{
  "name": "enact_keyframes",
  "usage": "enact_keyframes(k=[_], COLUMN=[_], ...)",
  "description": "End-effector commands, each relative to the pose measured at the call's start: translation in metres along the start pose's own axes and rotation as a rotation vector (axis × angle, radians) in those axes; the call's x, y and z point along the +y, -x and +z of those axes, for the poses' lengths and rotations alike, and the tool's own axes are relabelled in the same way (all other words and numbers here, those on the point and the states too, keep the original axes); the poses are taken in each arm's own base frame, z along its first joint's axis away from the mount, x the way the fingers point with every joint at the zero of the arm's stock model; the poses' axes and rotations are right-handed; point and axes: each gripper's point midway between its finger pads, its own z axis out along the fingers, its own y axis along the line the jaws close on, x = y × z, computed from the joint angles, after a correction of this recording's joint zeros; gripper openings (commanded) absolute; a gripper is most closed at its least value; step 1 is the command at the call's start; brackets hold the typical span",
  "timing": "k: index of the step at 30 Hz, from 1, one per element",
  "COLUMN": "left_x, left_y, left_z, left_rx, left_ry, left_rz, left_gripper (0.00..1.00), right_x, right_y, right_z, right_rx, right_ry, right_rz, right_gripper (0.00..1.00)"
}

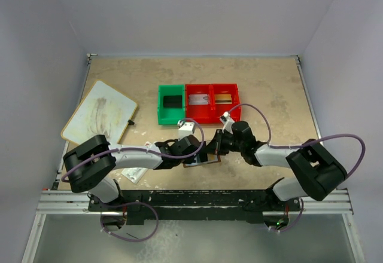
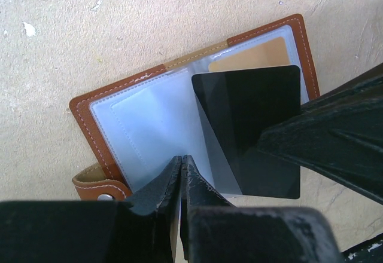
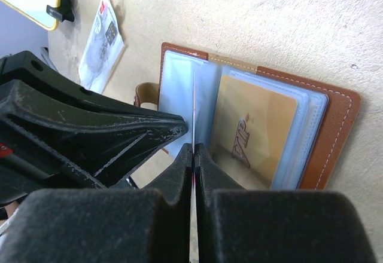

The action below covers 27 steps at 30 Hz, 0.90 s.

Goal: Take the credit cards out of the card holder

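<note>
I judge the job partly done, with one card on its way out and at least one more to go. The card holder (image 2: 82, 115) lies open and flat on the table (image 1: 269, 89), clear pockets up, with both claws at it.

My right claw (image 3: 192, 155) is clamped tight on a black card (image 2: 245, 113), which I see edge-on between its fingers. The card sits askew over the right half of the card holder. Most of it looks free of the pocket, though I cannot tell whether its far corner is fully clear.

My left claw (image 2: 181, 173) is closed to nothing, its tips on the near edge of the left clear pocket. I cannot tell whether it nips the plastic or only presses it down.

A gold card (image 3: 251, 125) is tucked in a pocket on the right side of the card holder, so that one is left. The left pockets look empty.

Beyond the card holder stands a row of three bins. The green bin (image 1: 161, 112) holds something dark, the middle red bin (image 1: 199, 118) something pale and the right red bin (image 1: 226, 115) something tan. These are likely cards already removed.
</note>
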Motion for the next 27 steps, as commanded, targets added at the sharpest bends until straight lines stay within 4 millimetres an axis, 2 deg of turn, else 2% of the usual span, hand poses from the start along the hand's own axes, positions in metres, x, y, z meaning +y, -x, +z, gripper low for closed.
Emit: enact_keyframes(k=[1, 15, 22, 27], left_x=[0.031, 0.025, 0.013, 0.008], left_y=[-0.016, -0.003, 0.013, 0.032], left_z=[-0.001, -0.012, -0.027, -0.042], left_rx=[0.048, 0.001, -0.054, -0.106], left_ry=[0.112, 0.073, 0.003, -0.026], left_rz=[0.041, 0.016, -0.014, -0.020], left_gripper=[0.00, 0.00, 0.08, 0.20], right_x=[0.004, 0.015, 0.026, 0.035], right_y=[0.011, 0.028, 0.044, 0.045], right_z=[-0.006, -0.029, -0.037, -0.041], right_rx=[-0.025, -0.145, -0.246, -0.291], right_ry=[-0.017, -0.027, 0.017, 0.087], right_rz=[-0.058, -0.091, -0.160, -0.220], right_gripper=[0.00, 0.00, 0.00, 0.00])
